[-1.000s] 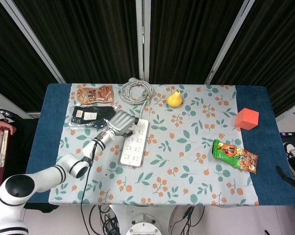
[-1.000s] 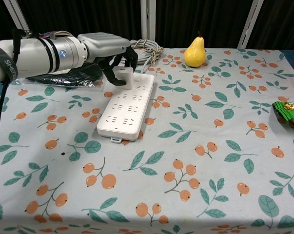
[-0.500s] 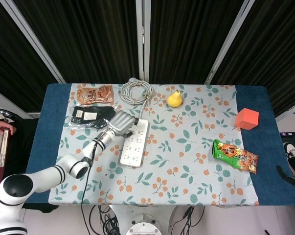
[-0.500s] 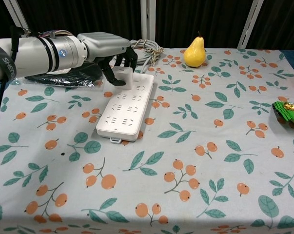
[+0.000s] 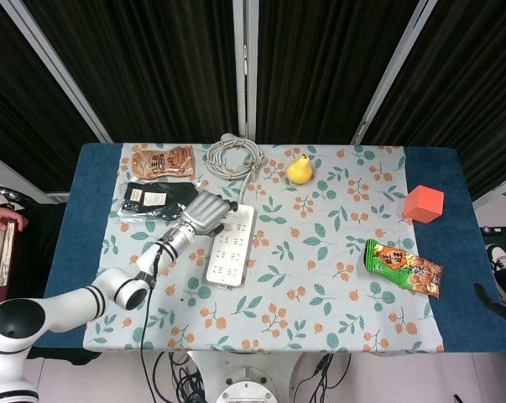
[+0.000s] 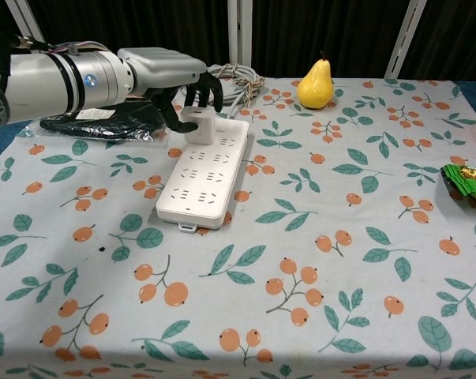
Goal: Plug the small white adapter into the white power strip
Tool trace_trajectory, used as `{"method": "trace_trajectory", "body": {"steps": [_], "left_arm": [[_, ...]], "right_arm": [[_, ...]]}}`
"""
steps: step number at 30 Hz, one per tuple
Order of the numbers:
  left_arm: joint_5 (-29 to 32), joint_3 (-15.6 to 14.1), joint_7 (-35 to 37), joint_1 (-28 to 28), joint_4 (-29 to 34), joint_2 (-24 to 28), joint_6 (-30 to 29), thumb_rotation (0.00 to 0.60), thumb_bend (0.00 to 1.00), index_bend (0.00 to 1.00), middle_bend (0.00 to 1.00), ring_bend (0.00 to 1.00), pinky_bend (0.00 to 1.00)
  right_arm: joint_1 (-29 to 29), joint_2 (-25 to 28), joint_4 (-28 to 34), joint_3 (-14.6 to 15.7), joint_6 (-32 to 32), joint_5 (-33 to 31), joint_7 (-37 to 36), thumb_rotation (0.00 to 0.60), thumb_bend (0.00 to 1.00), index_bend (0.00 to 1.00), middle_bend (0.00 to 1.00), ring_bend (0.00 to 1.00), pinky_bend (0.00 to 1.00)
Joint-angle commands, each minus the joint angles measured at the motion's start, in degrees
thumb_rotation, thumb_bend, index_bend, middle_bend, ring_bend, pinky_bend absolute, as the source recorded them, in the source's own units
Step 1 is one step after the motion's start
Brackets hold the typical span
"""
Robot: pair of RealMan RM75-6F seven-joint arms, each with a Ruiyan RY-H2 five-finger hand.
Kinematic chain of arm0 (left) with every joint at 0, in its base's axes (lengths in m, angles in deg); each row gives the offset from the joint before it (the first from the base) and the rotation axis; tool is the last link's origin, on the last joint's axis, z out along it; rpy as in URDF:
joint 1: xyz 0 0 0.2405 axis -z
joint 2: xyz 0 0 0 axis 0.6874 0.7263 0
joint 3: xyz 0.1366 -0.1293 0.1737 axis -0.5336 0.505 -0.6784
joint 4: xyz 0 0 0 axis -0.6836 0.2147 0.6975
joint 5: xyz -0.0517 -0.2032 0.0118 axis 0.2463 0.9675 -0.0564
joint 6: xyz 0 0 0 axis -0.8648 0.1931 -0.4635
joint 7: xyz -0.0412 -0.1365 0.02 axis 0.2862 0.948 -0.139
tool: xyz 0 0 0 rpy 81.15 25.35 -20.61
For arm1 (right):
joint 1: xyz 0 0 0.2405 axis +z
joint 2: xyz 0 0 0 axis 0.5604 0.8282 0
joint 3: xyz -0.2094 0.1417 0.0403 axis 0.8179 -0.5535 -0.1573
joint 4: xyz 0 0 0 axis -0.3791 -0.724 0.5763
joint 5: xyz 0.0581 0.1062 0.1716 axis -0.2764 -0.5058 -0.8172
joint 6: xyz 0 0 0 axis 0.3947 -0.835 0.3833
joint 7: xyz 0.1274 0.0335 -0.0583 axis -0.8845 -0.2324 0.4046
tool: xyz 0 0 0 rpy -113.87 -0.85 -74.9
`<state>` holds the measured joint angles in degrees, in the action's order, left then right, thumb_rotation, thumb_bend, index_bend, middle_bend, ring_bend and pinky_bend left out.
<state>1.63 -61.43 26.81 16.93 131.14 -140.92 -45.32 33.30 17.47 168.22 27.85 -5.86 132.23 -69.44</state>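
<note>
You have the table [image 6: 316, 260] with its leafy cloth in front of you. The white power strip [image 6: 204, 174] lies flat on it, just left of the middle. Your left hand [image 6: 170, 79] is at the strip's far end, with its fingers [image 6: 192, 93] curled around the small white adapter [image 6: 200, 124]. The adapter stands upright on the strip there. I think it is in, but I cannot tell if it is pushed all the way down. What is left: finish opening the hand and draw it away. Your right hand just shows at the right edge of the head picture.

Smooth white plastic power strip [image 6: 208, 175] on matt printed tablecloth [image 6: 316, 237].
</note>
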Motion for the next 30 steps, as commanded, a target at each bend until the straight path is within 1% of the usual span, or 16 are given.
{"method": "trace_trajectory", "body": {"steps": [1,3,7,10,11,13,14,16,18,20,23,27,30], "left_arm": [[0.11,0.43,-0.74,-1.96,4.33,3.25,-3.48,0.600,0.38,0.28,0.41,0.38,0.54],[0.29,0.64,-1.07,-3.97,8.22,6.37,-6.46,0.600,0.38,0.28,0.41,0.36,0.48],[0.82,1.01,-0.29,-10.24,15.50,12.63,-15.33,0.600,0.36,0.29,0.41,0.34,0.36],[1.16,0.79,1.20,-14.71,18.36,15.94,-20.64,0.600,0.27,0.29,0.39,0.30,0.30],[1.19,0.59,1.26,-16.11,18.84,16.79,-22.36,0.600,0.23,0.29,0.39,0.29,0.28],[1.41,0.08,1.39,-19.65,19.80,18.36,-26.80,0.600,0.17,0.29,0.37,0.26,0.23],[1.47,-0.27,1.46,-21.23,20.03,18.95,-28.63,0.600,0.14,0.28,0.35,0.22,0.19],[1.87,-1.40,1.03,-24.93,20.26,20.23,-32.41,0.600,0.10,0.27,0.30,0.15,0.12],[1.83,-2.73,0.72,-27.92,20.68,21.42,-34.96,0.600,0.09,0.23,0.20,0.06,0.03],[1.80,-4.20,-0.16,-31.27,21.16,22.43,-37.99,0.600,0.09,0.20,0.15,0.02,0.00],[1.56,-5.99,-0.48,-35.51,21.97,23.18,-41.51,0.600,0.09,0.19,0.14,0.02,0.00],[0.61,-8.25,-0.75,-39.93,23.43,24.01,-44.47,0.600,0.09,0.19,0.14,0.00,0.00],[-1.41,-9.92,-1.29,-42.68,24.72,24.16,-46.83,0.600,0.09,0.19,0.12,0.00,0.00]], "right_arm": [[0.03,0.05,-0.16,0.00,0.06,0.04,-0.26,0.600,0.12,0.00,0.09,0.00,0.00],[0.12,0.15,-0.33,-0.01,0.18,0.13,-0.55,0.600,0.12,0.00,0.09,0.00,0.00],[0.58,0.71,-0.71,0.21,1.60,0.04,-1.58,0.600,0.13,0.00,0.09,0.00,0.00],[1.20,0.83,-0.97,0.23,2.70,0.07,-2.19,0.600,0.13,0.00,0.09,0.00,0.00],[1.40,0.84,-1.10,0.27,3.00,0.23,-2.59,0.600,0.13,0.00,0.09,0.00,0.00],[2.11,0.87,-1.59,0.50,4.22,0.68,-4.01,0.600,0.13,0.00,0.09,0.00,0.00],[2.48,0.97,-1.87,0.70,4.97,0.98,-4.88,0.600,0.13,0.00,0.09,0.00,0.00],[3.41,1.37,-2.63,1.29,6.94,1.67,-7.01,0.600,0.13,0.00,0.08,0.00,0.00],[4.25,1.83,-3.10,1.77,8.51,2.40,-8.63,0.600,0.13,0.00,0.03,0.00,0.00],[5.10,2.11,-3.63,2.04,9.45,3.32,-10.64,0.600,0.14,0.00,0.00,0.00,0.00],[5.74,2.04,-4.34,2.14,9.57,4.13,-12.44,0.600,0.15,0.00,0.00,0.00,0.00],[5.47,1.67,-4.08,2.75,8.70,4.85,-11.58,0.600,0.15,0.00,0.00,0.00,0.00],[4.77,1.24,-3.62,3.36,7.75,5.07,-10.67,0.600,0.15,0.00,0.00,0.00,0.00]]}}
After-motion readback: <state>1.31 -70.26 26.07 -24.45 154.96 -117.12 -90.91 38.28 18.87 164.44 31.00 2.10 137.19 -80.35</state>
